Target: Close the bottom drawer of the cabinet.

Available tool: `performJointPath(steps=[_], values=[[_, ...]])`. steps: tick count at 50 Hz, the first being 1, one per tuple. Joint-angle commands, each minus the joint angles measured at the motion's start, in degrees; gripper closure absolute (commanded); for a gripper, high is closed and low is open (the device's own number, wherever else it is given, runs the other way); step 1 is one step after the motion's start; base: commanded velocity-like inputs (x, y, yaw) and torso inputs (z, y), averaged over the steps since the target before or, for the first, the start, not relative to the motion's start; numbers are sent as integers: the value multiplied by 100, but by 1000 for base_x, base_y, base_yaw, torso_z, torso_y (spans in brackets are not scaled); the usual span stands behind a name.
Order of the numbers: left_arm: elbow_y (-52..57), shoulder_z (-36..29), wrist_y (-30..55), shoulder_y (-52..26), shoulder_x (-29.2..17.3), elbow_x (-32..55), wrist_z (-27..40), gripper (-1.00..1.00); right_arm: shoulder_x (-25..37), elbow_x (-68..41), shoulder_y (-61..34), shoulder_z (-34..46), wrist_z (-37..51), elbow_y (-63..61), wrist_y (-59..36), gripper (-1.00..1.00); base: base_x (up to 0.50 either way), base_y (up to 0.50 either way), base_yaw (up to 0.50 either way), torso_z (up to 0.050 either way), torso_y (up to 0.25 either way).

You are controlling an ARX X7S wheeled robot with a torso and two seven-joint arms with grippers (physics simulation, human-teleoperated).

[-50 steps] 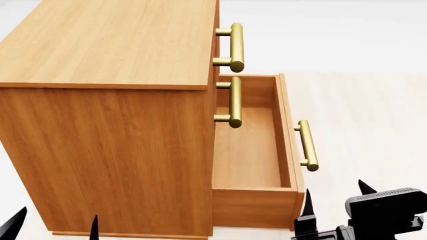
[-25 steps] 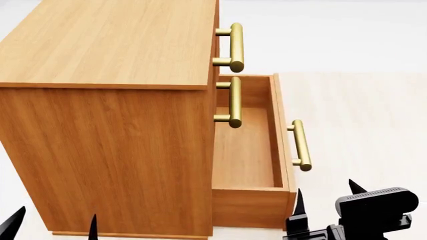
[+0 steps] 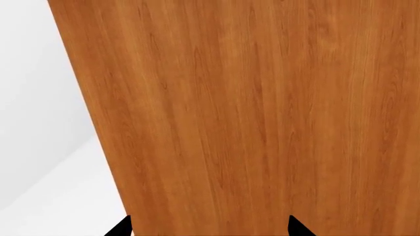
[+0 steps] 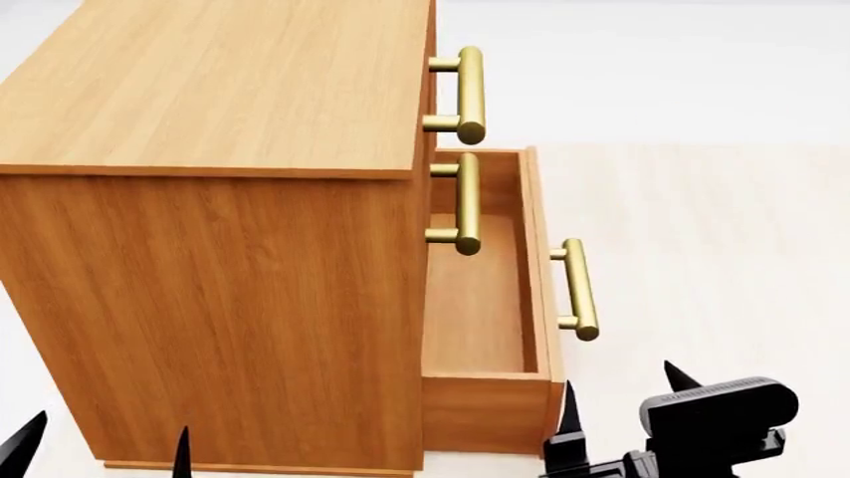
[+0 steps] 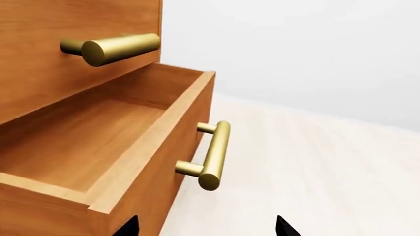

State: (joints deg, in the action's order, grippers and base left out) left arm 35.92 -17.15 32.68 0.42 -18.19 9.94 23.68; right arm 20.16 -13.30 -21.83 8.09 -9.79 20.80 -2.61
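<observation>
The cabinet (image 4: pixel 226 279) is tall, orange-brown wood and fills the left of the head view. Its bottom drawer (image 4: pixel 479 299) stands partly out to the right, empty, with a brass bar handle (image 4: pixel 575 289) on its front. My right gripper (image 4: pixel 622 393) is open at the near end of the drawer front, and its left fingertip (image 4: pixel 571 403) is against that front. The right wrist view shows the drawer (image 5: pixel 98 142), its handle (image 5: pixel 213 155) and the right gripper (image 5: pixel 205 226). My left gripper (image 4: pixel 106 443) is open and empty beside the cabinet's side wall (image 3: pixel 249 113).
The two upper drawers are shut, and their brass handles (image 4: pixel 469 90) (image 4: pixel 465 204) stick out over the bottom drawer. Pale floor (image 4: pixel 718 219) lies to the right of the cabinet. A white wall stands behind it.
The bottom drawer has slid in toward the cabinet, its handle moving left. My right gripper has moved left with the drawer front. The left gripper has not moved.
</observation>
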Motion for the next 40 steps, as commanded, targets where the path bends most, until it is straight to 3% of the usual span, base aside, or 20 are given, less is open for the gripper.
performJointPath(steps=[1,40], values=[[-42,177,-149,21,110,39,-148,-100,-199,132,-44,-3,-211,229,54,-100,0,0,0,0,0],[-50,114,-188,26,48,81,-66,-100,-385,345,-212,363,-210,520,225,-100,0,0,0,0,0]])
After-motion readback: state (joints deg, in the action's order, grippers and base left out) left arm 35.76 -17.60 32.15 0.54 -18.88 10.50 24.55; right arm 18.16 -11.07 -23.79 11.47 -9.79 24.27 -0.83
